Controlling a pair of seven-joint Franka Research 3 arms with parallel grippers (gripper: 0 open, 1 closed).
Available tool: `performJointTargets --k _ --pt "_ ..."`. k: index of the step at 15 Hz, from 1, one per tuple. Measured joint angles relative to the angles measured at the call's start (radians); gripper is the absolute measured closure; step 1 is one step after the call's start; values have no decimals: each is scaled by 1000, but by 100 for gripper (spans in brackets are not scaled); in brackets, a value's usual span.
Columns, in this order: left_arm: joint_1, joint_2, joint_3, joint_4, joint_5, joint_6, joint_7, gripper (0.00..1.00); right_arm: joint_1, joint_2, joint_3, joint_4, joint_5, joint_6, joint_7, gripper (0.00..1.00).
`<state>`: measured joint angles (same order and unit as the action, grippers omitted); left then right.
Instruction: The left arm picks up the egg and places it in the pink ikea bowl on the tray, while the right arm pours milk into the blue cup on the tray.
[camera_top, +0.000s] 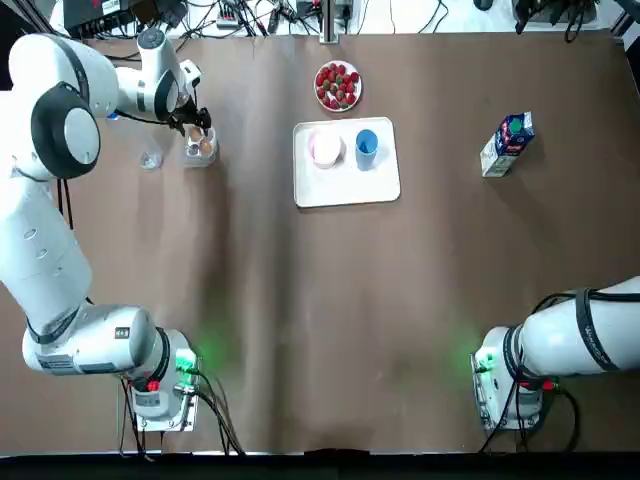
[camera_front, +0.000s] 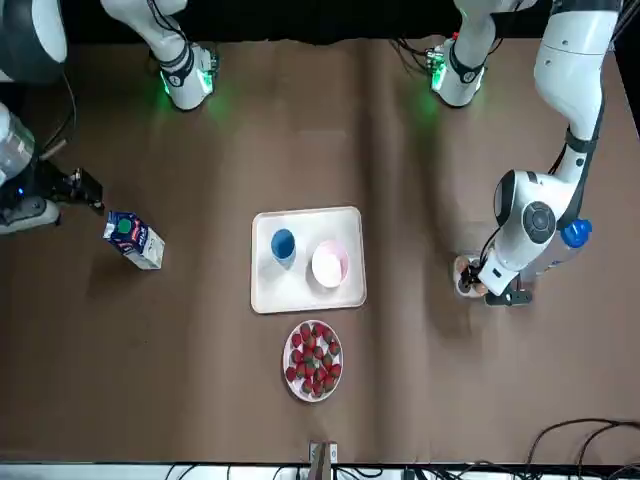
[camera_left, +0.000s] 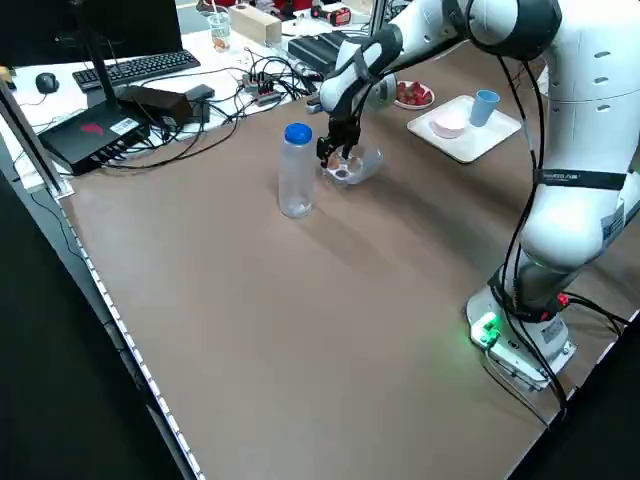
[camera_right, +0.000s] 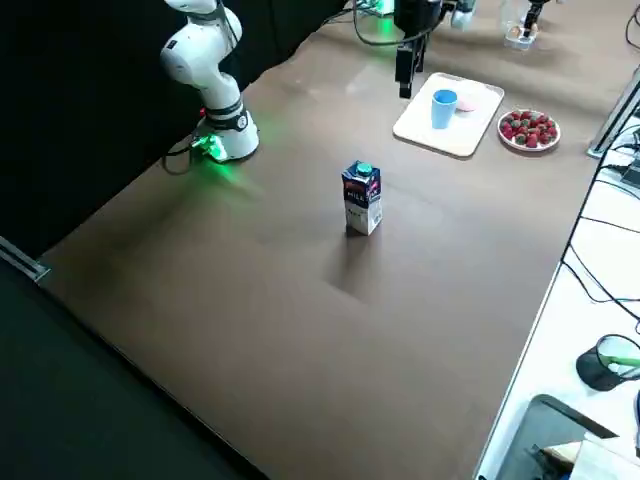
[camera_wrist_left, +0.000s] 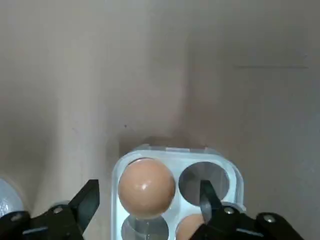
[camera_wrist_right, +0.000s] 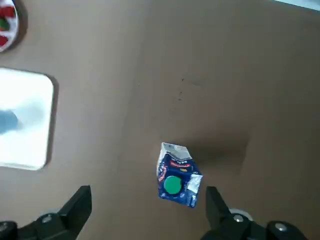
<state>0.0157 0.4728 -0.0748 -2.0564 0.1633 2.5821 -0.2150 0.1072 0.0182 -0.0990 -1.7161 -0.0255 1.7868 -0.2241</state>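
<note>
Left wrist view has the left pincer spread wide either side of the egg in its clear holder. I'd drop straight, squeeze gently, lift clear. Right pincer hangs wide near the milk carton.

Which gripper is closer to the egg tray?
Left. The left gripper is right over the egg tray, fingers open around one egg. The right gripper hangs open above the milk carton, across the table.
</note>
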Motion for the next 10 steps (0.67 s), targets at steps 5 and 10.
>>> performJointTargets --k 5,10 --pt "0 -2 0 -1 0 0 -1 32 -114 70 -5 2 17 25 -261 0" --pt "0 -5 0 -1 0 0 -2 36 -234 155 -6 37 144 49 -595 0"
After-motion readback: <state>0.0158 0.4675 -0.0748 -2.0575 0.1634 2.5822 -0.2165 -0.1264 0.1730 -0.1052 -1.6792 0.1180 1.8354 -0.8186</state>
